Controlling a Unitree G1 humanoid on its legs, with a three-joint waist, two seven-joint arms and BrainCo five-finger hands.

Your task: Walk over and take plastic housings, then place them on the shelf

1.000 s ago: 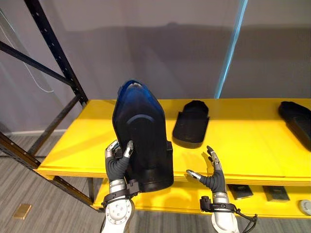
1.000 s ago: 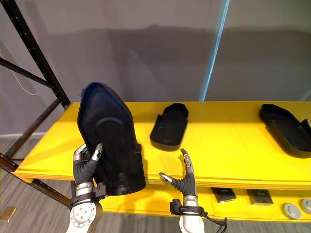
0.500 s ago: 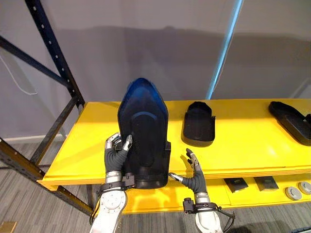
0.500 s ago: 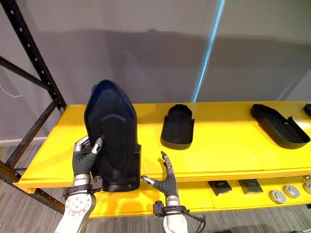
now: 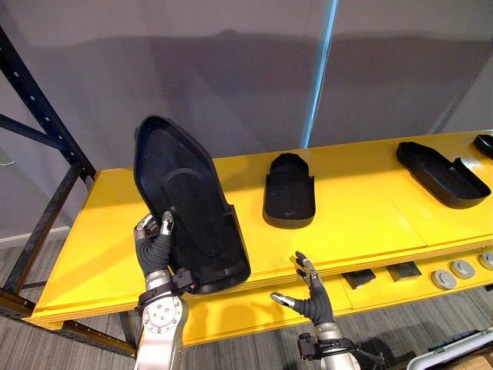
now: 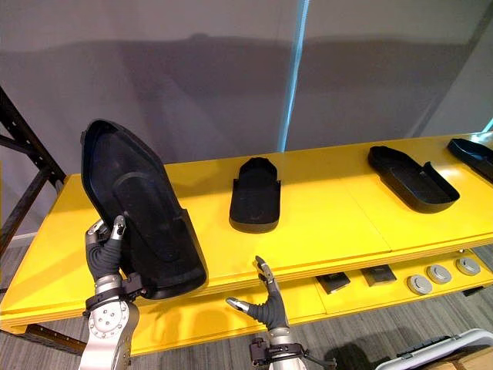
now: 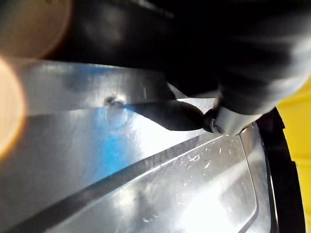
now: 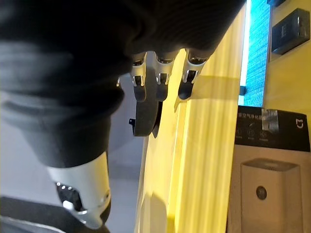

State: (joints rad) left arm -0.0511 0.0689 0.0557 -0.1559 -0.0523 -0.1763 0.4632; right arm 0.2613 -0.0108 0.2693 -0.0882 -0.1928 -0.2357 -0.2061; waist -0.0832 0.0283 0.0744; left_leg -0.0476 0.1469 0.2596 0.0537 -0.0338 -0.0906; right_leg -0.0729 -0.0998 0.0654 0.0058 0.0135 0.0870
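Note:
A large black plastic housing (image 5: 185, 208) stands tilted over the front left of the yellow shelf (image 5: 362, 216). My left hand (image 5: 154, 247) is shut on its lower left edge; its glossy inner face (image 7: 146, 184) shows close up in the left wrist view. My right hand (image 5: 312, 297) hangs open and holds nothing, at the shelf's front edge. A second black housing (image 5: 289, 191) lies flat in the middle of the shelf. Another one (image 5: 441, 163) lies at the right, with the tip of one more (image 6: 474, 154) past it.
A black rack upright and brace (image 5: 42, 146) stand at the shelf's left end. On the lower yellow level (image 5: 246, 308) lie dark flat boxes (image 5: 358, 277) and round grey discs (image 5: 454, 274). A grey wall with a light-blue strip (image 5: 320, 69) is behind. A boxed product (image 8: 269, 160) shows in the right wrist view.
The camera has swung, so the shelf's right part now shows. The held housing now leans back to the left instead of standing upright. My right hand has dropped lower.

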